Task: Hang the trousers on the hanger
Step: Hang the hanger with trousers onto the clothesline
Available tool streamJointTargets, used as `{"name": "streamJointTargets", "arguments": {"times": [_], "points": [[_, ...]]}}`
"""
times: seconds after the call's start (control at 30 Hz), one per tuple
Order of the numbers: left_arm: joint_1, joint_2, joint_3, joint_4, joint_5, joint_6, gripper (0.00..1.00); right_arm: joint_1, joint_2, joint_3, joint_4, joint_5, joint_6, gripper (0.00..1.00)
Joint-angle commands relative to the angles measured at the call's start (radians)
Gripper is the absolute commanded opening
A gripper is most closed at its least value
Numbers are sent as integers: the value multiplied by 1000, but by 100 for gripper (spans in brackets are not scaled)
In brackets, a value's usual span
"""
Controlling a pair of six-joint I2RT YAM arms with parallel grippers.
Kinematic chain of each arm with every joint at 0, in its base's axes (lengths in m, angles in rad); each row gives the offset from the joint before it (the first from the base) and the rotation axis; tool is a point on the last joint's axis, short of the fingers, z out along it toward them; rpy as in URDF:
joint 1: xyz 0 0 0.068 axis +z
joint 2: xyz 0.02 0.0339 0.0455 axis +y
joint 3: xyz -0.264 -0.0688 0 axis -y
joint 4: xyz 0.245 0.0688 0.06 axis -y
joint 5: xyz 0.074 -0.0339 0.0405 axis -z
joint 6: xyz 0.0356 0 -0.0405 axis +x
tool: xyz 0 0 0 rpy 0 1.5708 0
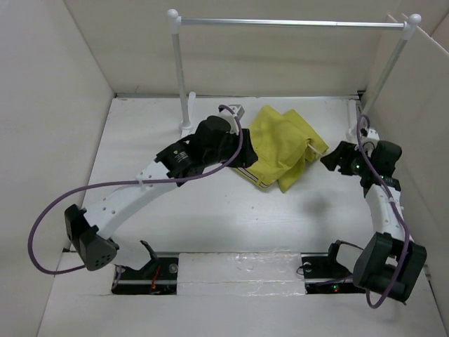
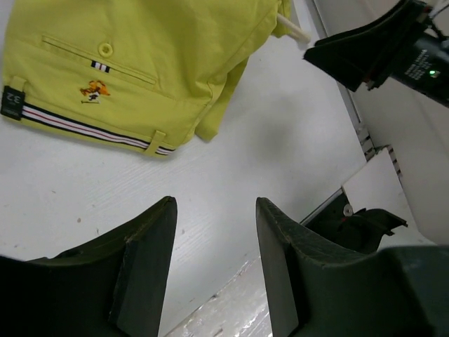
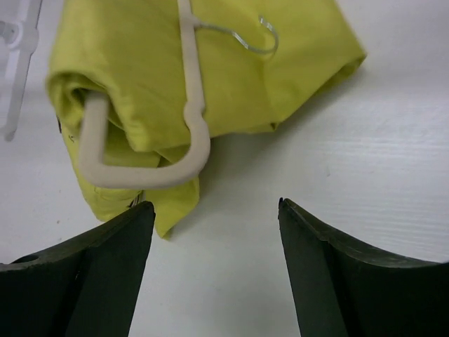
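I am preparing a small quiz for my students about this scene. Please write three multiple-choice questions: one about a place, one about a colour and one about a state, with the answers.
1. Where does the metal hook of the hanger lie?
A. on the trousers
B. on a shelf
C. on the floor

2. What colour is the hanger's body?
A. red
B. cream-white
C. black

3. How are the fingers of the right gripper?
A. shut on the hanger
B. shut on the trousers
C. open, with nothing between them

Answers:
1 A: in the right wrist view, the wire rests on the yellow cloth.
2 B: its curved end shows pale against the yellow.
3 C: only the table shows between the two fingers.
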Motion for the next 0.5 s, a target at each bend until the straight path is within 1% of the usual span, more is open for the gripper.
{"name": "streamJointTargets", "arguments": {"times": [0.0,0.03,0.07,0.1,0.13,0.17,0.2,0.23,0.27,0.3,0.33,0.4,0.43,0.47], "points": [[2,6,2,60,64,6,44,2,38,-112,322,-102,194,77],[2,9,-13,66,65,6,44,2,38,-150,413,-103,340,77],[2,9,-21,66,65,5,44,2,28,-223,500,-116,417,77],[-7,12,-34,69,71,3,44,2,26,-248,629,-106,474,77],[-7,15,-39,69,74,3,44,-7,21,-274,692,-95,575,77],[-7,17,-44,71,77,3,44,-7,23,-299,746,-83,626,77],[-7,18,-50,66,79,3,44,-7,29,-345,874,-64,674,76],[-18,21,-51,66,79,3,43,-7,53,-372,964,-58,773,73],[-18,21,-53,63,82,5,43,-7,69,-397,1050,-53,827,67],[-18,23,-48,60,82,8,43,-16,84,-438,1199,-66,864,62],[-30,24,-47,49,77,11,43,-16,101,-446,1256,-82,916,62],[-41,20,-51,42,74,12,43,-27,126,-452,1323,-140,932,66],[-41,18,-57,45,77,11,43,-27,117,-468,1325,-144,938,66],[-41,14,-67,48,87,11,43,-27,72,-477,1267,-149,934,64]]}}
